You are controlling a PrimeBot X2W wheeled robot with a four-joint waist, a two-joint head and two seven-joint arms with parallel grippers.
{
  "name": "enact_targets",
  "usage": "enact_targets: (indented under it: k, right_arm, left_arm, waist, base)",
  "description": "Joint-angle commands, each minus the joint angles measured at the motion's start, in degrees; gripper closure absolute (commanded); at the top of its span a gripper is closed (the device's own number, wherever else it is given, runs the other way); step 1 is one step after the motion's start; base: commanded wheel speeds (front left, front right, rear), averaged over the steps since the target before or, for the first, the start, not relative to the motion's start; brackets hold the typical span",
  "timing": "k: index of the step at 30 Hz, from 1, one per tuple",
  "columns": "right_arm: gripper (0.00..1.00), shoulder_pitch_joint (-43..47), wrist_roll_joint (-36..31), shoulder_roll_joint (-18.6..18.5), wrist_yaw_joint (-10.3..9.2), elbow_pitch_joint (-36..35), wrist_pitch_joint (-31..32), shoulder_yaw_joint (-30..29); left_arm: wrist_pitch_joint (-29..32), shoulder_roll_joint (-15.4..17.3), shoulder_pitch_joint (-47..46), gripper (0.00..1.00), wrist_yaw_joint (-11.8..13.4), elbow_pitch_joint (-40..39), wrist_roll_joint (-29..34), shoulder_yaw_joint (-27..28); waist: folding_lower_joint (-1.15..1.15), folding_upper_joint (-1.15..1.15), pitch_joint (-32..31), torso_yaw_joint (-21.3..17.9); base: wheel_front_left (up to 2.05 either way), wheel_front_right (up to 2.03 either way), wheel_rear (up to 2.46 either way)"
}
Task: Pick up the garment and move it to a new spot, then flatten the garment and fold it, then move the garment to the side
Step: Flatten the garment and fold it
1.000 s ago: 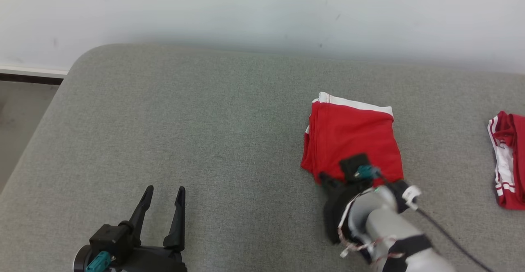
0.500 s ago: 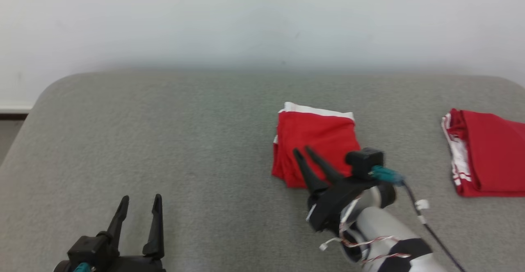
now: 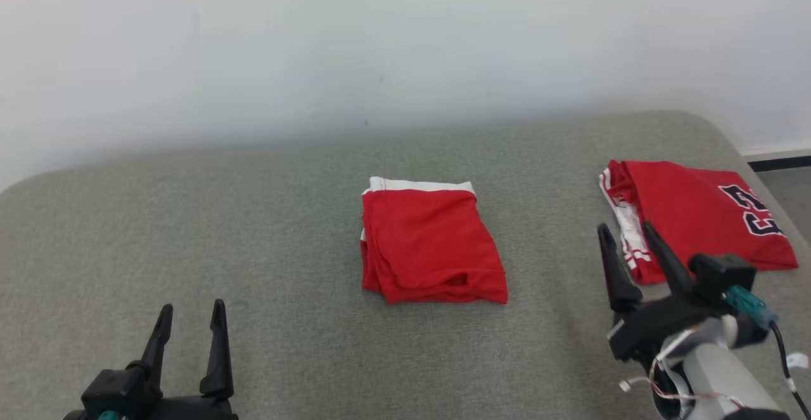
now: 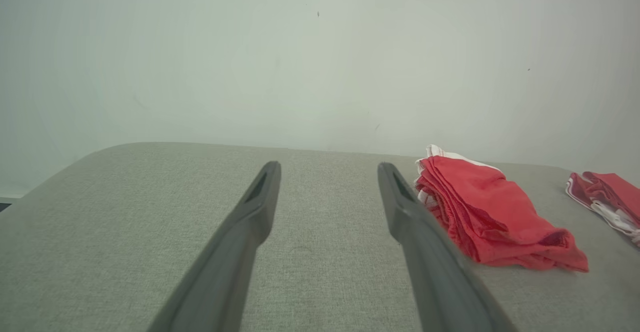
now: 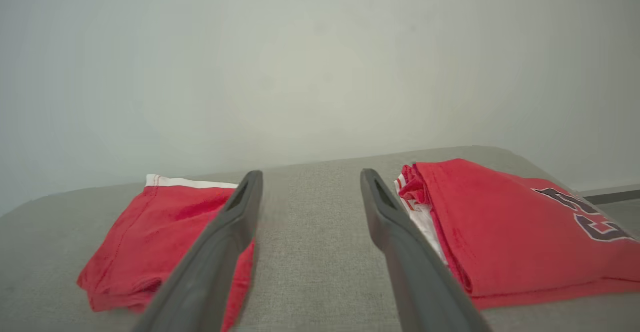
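Both pincers spread, empty; folded red-and-white cloth garment [image 3: 431, 249] lies left of right gripper [image 3: 624, 230], farther from left gripper [image 3: 192, 309].

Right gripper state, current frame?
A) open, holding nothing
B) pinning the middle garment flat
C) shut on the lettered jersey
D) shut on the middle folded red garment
A: the right gripper has its fingers spread with only bare cushion between them. The folded red garment lies to one side and the lettered jersey to the other, and neither is gripped.
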Motion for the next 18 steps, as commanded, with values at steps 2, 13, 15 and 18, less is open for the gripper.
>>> enact_targets:
  k: [2,13,15,18]
  right_arm:
    - [0.0,1.73,-1.36,-0.64,-0.16,-0.5,-0.09,-0.98]
    - [0.0,7.7,-4.68,-0.15,-0.16,-3.39,0.63,-1.89]
    - [0.0,8.43,-4.87,0.03,-0.16,-3.81,0.49,-1.97]
    - [0.0,9.32,-5.12,0.44,-0.16,-4.17,0.36,-1.78]
  left_arm:
    - [0.03,-0.01,1.19,0.0,0.35,-0.26,0.16,0.41]
    - [0.03,-0.03,4.81,0.0,0.22,-0.79,1.43,2.81]
    - [0.02,-0.16,5.65,0.0,0.23,-1.11,1.55,3.07]
    - [0.02,-0.26,6.36,0.0,0.13,-1.11,1.47,3.66]
  waist:
    - [0.0,0.0,-0.87,-0.96]
    - [0.0,0.0,-1.53,-1.28]
    - [0.0,0.0,-1.59,-1.1]
    - [0.0,0.0,-1.71,-0.81]
  base:
    - [0.0,0.0,0.0]
    - [0.0,0.0,0.0]
    - [0.0,0.0,0.0]
    - [0.0,0.0,0.0]
